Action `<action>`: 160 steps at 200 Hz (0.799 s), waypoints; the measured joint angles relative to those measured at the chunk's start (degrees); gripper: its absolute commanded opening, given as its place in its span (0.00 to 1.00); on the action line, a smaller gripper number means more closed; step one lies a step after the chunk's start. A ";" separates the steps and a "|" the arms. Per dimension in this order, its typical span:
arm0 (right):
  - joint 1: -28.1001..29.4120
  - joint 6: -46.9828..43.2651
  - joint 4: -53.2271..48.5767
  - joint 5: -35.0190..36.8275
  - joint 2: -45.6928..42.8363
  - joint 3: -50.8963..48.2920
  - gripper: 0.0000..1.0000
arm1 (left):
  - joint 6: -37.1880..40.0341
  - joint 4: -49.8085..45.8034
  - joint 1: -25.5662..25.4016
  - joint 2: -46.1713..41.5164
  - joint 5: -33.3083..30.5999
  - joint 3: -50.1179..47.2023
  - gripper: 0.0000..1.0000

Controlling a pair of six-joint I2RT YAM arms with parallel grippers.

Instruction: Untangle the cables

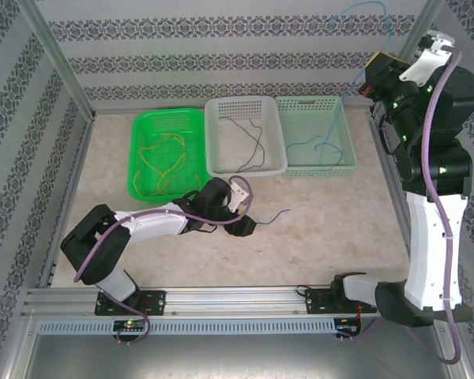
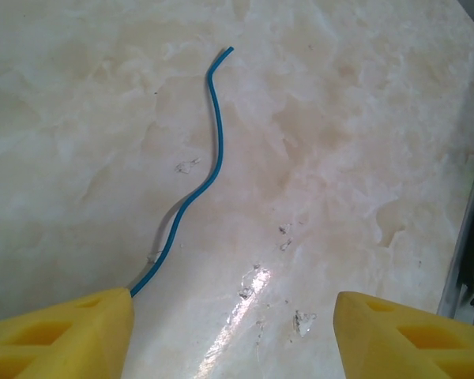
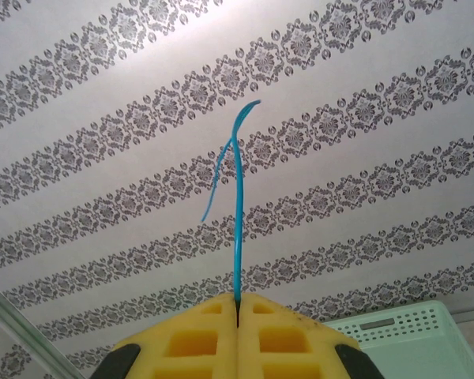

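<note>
1. Overhead, the left tool (image 1: pixel 247 227) lies low on the counter (image 1: pixel 340 229). A loose cable (image 1: pixel 275 216) begins at its tip and runs right and slightly far, its long axis roughly left to right. From here I cannot tell how far this tool is open.
2. At the far right the right tool (image 1: pixel 366 77) sits high, with the held cable (image 1: pixel 355 7) arcing above it. Along the far side, a green basket (image 1: pixel 142 126) holds yellow cables (image 1: pixel 162 162), a white basket (image 1: pixel 217 110) holds a dark cable (image 1: pixel 259 146), and a pale green basket (image 1: pixel 344 118) holds a blue cable (image 1: pixel 325 144).
3. In the left wrist view, the left tool (image 2: pixel 234 304) has its yellow fingers (image 2: pixel 63 335) wide apart and grips nothing. The loose cable (image 2: pixel 218 134), blue here, lies flat on the counter (image 2: pixel 363 142). One end meets the inner corner of the finger at the left of this view. The rest snakes away from the tool, drifting right, well apart from the other finger.
4. In the right wrist view, the right tool (image 3: pixel 238 304) has its fingers pressed together, clamped on the held cable (image 3: pixel 237 229). The cable rises upright from their seam, and near its top a second strand hangs down to the left. A corner of the pale green basket (image 3: pixel 415 332) shows at the lower right.
</note>
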 measured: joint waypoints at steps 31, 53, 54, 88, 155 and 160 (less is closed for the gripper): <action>0.00 -0.20 1.05 -0.02 2.67 0.00 0.00 | -0.15 0.02 0.00 -1.44 -1.60 -1.46 0.76; 0.00 -1.09 1.95 0.02 4.83 0.00 0.00 | -0.48 0.02 0.00 -2.56 -2.43 -2.01 0.77; 0.00 -1.18 1.99 0.00 5.01 0.00 0.00 | -0.48 0.04 0.00 -2.62 -2.49 -2.01 0.77; -0.37 -3.43 3.10 0.85 8.87 -0.09 0.00 | -0.59 0.04 0.00 -3.78 -3.06 -2.10 0.78; -0.72 -6.51 8.44 1.53 15.19 -2.14 0.00 | -0.96 0.11 0.00 -4.92 -3.37 -3.56 0.78; -0.72 -6.49 8.70 1.53 15.37 -2.29 0.00 | -1.09 0.11 0.00 -5.07 -3.45 -3.74 0.78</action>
